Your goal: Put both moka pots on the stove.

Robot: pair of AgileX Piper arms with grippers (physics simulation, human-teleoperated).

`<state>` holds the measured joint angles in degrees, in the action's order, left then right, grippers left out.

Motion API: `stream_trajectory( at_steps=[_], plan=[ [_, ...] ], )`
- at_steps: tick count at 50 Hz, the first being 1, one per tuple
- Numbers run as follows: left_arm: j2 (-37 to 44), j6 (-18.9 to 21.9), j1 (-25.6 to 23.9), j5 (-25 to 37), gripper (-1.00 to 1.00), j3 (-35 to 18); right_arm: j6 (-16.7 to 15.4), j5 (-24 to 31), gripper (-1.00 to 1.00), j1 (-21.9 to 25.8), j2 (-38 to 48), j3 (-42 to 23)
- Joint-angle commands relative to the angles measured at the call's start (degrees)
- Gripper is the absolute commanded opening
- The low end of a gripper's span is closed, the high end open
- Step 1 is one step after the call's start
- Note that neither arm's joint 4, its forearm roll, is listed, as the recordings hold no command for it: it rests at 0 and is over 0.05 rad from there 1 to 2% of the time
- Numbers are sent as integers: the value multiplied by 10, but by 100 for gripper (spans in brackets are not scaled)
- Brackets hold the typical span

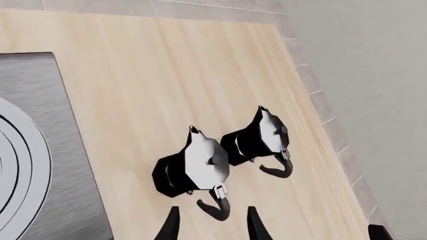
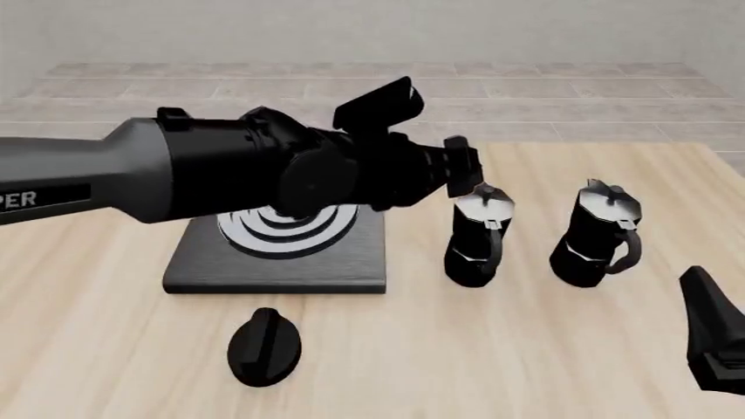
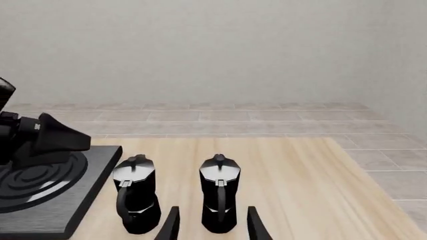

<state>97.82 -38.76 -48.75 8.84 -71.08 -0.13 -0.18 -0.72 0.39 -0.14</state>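
Both moka pots upright on table beside stove; left fingers wide above nearer pot; right fingers wide.

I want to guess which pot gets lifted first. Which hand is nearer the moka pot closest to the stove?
Left. The left hand hovers just above that moka pot, fingers open. The right hand sits low at the table's near right, beyond the other moka pot.

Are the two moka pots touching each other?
Apart. The front view shows bare tabletop between the left pot and the right pot; the right wrist view shows the same gap.
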Motion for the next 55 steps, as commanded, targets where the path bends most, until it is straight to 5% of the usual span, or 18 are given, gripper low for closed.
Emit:
stream_trajectory(
  at_steps=[1, 55],
  plan=[
    [20, -1, -6, -6, 100, -8, 0, 0, 100, 0, 0, 0],
    [88, -11, -30, -29, 100, -28, 0, 0, 100, 0, 0, 0]
  ],
)
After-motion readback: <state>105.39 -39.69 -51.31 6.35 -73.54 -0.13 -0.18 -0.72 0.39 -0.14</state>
